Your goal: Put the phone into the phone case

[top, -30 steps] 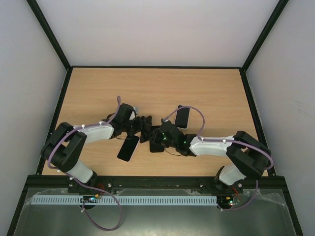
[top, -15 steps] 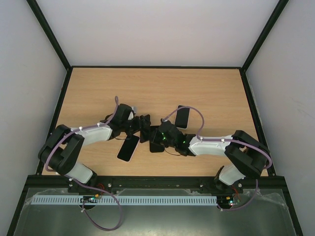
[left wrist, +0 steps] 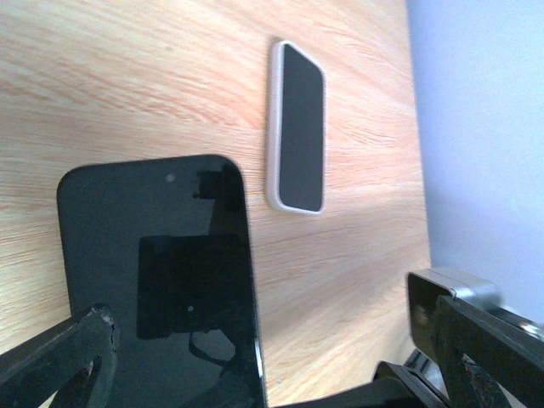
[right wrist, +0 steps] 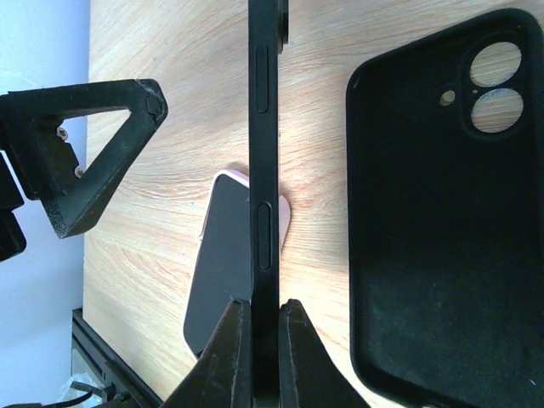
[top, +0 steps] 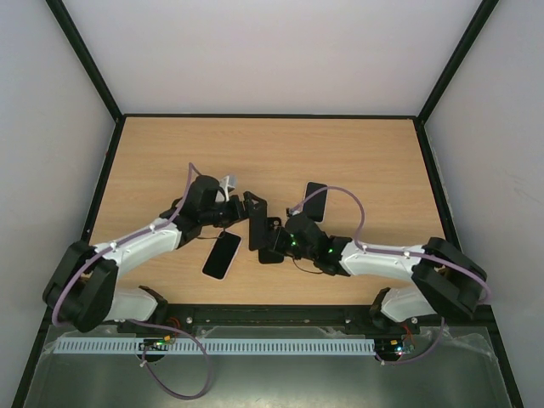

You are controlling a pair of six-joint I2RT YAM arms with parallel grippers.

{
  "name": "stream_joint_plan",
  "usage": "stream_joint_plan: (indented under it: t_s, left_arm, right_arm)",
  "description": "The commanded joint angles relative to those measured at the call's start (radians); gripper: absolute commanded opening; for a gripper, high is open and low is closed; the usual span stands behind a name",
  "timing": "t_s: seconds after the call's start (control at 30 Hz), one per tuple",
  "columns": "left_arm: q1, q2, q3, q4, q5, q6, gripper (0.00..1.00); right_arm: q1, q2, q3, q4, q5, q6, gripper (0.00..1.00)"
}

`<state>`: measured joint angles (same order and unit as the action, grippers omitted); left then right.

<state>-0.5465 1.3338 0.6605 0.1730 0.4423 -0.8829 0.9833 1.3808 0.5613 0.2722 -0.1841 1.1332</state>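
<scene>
One phone (right wrist: 264,127) is gripped by its flat faces in the clenched right claw (right wrist: 263,310). The left claw (left wrist: 259,353) is spread wide near it, and nothing is held there.

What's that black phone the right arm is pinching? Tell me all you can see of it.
The phone is a thin black slab with rounded corners, a glossy dark screen and two long buttons on its side. It is held on edge over the table, the right gripper shut on its faces. The left gripper stands open around it; whether it touches is unclear.
</scene>
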Motion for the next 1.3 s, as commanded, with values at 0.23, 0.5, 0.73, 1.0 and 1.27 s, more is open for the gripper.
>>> stream_joint_plan:
  t_s: [0.23,0.5,0.73,1.0,1.27]
  left_arm:
    - [-0.021,-0.08,-0.039,-0.076,-0.035,0.092,0.88]
    - [-0.052,-0.039,-0.108,-0.015,-0.074,0.094,0.7]
    - [-0.081,0.046,-0.144,0.082,-0.081,0.072,0.64]
    - [-0.124,0.142,-0.137,0.135,-0.108,0.068,0.61]
    - [-0.169,0.211,-0.124,0.151,-0.119,0.067,0.6]
  right_arm:
    - [0.001,-0.218,-0.038,-0.196,0.047,-0.068,0.02]
    - [-0.025,-0.214,-0.102,-0.174,-0.015,-0.084,0.02]
    - [-0.041,-0.2,-0.138,-0.127,-0.039,-0.098,0.02]
    - [-0.062,-0.161,-0.157,-0.068,-0.096,-0.083,0.02]
    - [-0.085,-0.131,-0.207,0.024,-0.148,-0.049,0.02]
